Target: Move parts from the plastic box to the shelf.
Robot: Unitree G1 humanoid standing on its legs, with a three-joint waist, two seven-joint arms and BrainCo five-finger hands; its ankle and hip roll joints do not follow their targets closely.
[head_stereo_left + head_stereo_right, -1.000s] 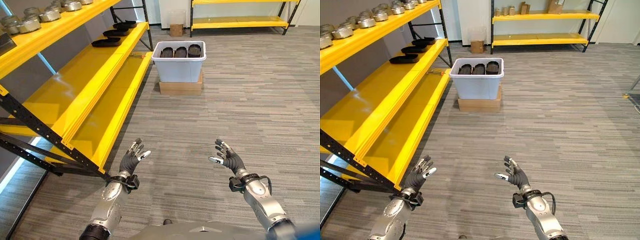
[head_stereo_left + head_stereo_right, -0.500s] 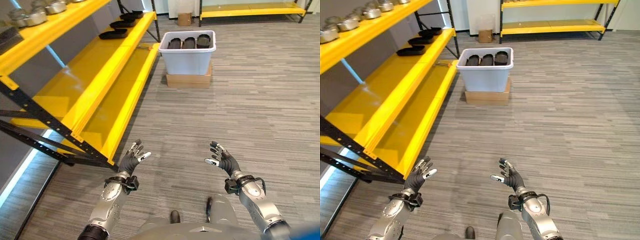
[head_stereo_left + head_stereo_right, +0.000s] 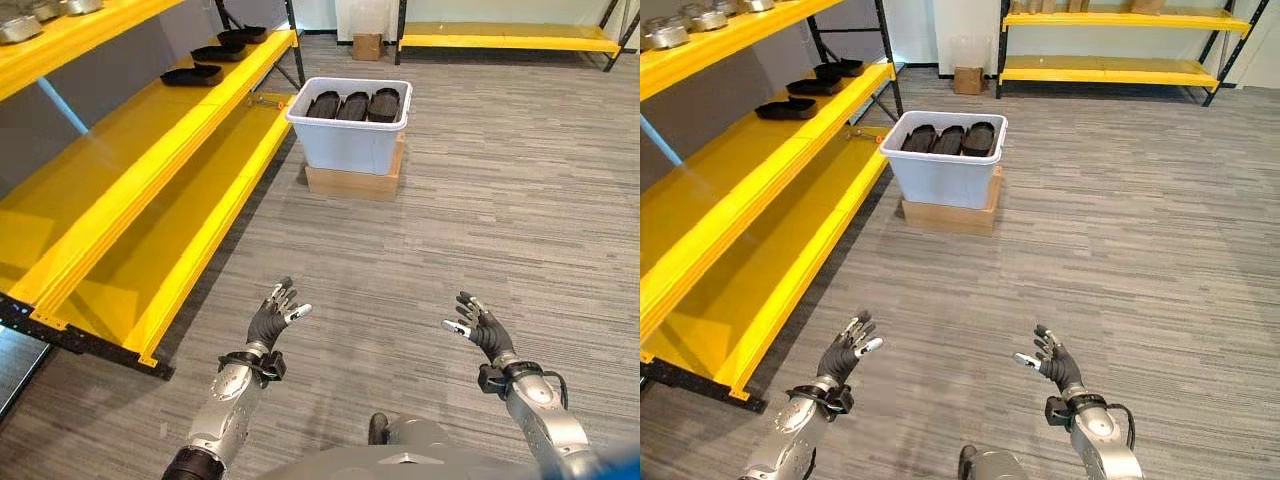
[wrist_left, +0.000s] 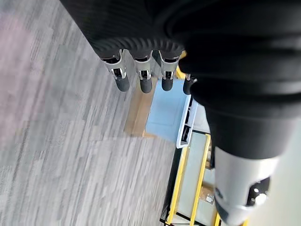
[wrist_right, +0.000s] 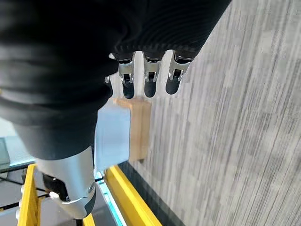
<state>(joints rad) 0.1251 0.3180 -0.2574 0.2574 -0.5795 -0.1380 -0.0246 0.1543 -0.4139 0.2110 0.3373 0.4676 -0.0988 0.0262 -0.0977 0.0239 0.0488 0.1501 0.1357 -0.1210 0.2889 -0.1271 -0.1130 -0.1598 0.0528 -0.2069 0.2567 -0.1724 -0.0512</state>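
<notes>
The black parts (image 3: 355, 105) lie side by side in the white plastic box (image 3: 349, 145), filling its top. The box stands on a flat cardboard base (image 3: 353, 183) on the grey striped floor (image 3: 520, 220), just beside the far end of the long yellow shelf (image 3: 130, 190) at the robot's left. On the middle level of this shelf, far from the robot, more black parts (image 3: 195, 75) lie in a row along the board. On the upper level, some round metal pieces (image 3: 675, 28) stand together. At the far wall there is a second yellow shelf (image 3: 1110, 70), and a small cardboard box (image 3: 967, 80) stands on the floor near it.

Both hands are raised over the floor, well apart from the box and from each other, and they hold nothing. The left hand (image 3: 272, 318) has its fingers (image 4: 144, 80) straight and spread apart. The right hand (image 3: 482, 328) is the same, with its fingers (image 5: 149, 82) relaxed and apart, the thumb to the side.
</notes>
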